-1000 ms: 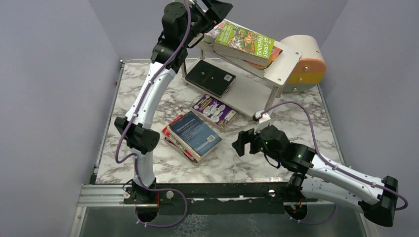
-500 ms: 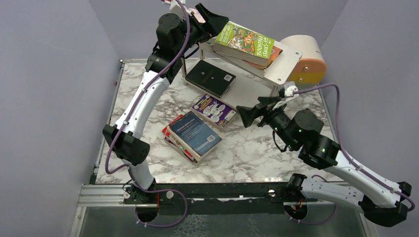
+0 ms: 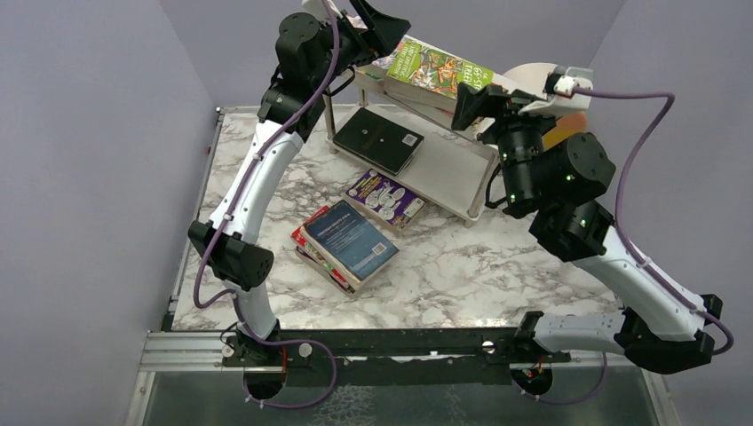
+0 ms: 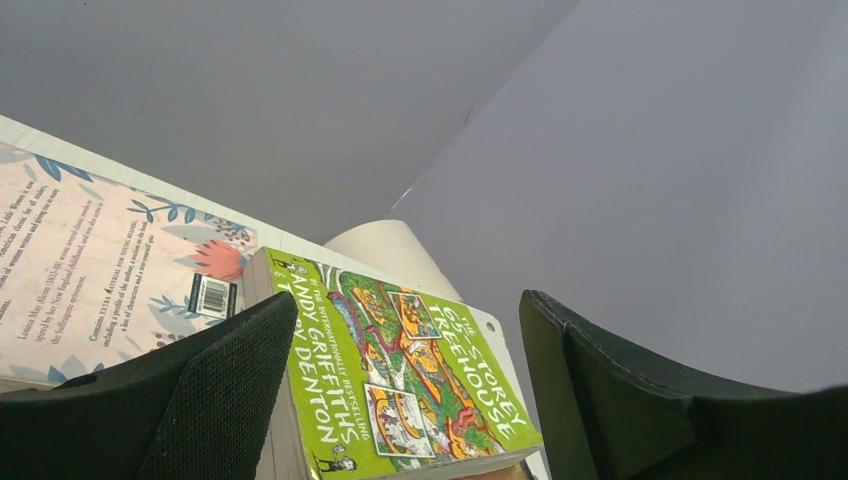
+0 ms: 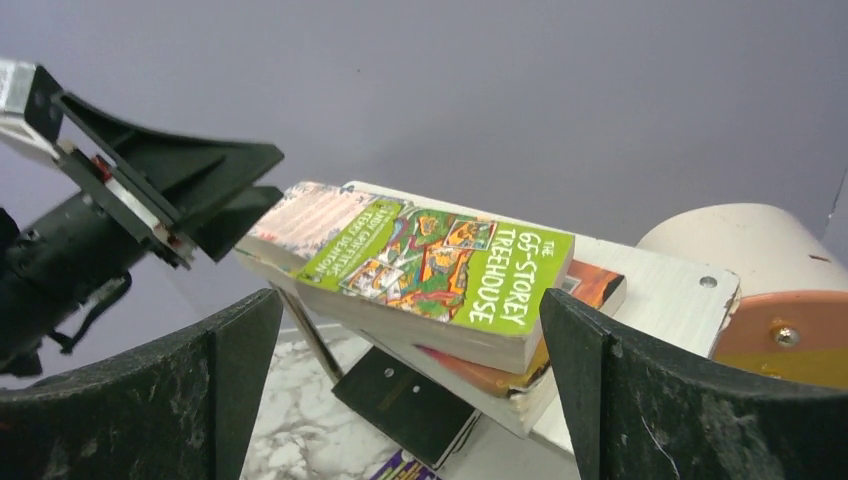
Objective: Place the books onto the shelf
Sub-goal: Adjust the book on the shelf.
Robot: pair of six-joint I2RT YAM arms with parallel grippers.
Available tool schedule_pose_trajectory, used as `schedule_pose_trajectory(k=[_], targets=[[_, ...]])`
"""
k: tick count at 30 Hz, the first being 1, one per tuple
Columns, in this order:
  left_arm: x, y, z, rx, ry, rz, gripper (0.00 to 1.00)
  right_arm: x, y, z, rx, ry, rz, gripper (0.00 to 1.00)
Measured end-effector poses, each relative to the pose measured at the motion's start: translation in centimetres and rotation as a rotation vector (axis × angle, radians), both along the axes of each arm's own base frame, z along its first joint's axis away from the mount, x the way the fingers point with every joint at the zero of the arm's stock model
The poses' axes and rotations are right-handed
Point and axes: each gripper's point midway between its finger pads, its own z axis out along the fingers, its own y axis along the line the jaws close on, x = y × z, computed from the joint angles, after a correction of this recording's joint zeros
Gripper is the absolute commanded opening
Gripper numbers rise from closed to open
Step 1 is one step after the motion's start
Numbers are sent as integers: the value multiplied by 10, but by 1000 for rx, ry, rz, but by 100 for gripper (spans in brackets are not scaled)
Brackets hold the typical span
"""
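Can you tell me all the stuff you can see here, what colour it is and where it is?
shelf: one, pale wood, back of the table
green book: one, green, top of the pile on the shelf's upper board
orange book: one, orange, under the green one
flowery book: one, pale, same pile
black book: one, black, lower board
purple book: one, purple, on the table, in front of the lower board
blue book: one, blue, on the table, atop the red one
red book: one, red, under the blue
round box: one, beige and orange, behind the shelf
table: one, white-grey marble
left gripper: one, black, open, left of the upper pile
right gripper: one, black, open, facing that pile
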Motion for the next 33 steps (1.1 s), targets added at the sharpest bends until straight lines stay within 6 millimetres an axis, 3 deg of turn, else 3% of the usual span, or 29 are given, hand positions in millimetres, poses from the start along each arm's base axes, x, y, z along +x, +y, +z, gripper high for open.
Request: schedule_pose_trajectory(k=[7, 11, 16, 20, 23, 26, 33], targets=[[6, -7, -9, 38, 18, -27, 76, 24, -13, 58, 35, -23, -114, 100], [6, -9, -17, 58, 37, -44, 76, 60, -35, 76, 50, -14, -161, 100], [10, -8, -22, 72, 45, -59, 76, 120, -63, 33, 3, 106, -181, 100], [12, -7, -22, 73, 41, -72, 76, 153, -76, -7, 8, 205, -126, 100], [14, -6, -23, 75, 41, -77, 76, 160, -69, -34, 23, 267, -47, 100], [14, -8, -24, 77, 41, -92, 76, 162, -57, -48, 46, 298, 40, 100], [19, -18, -39, 83, 70, -138, 76, 160, -35, -61, 108, 323, 192, 100]])
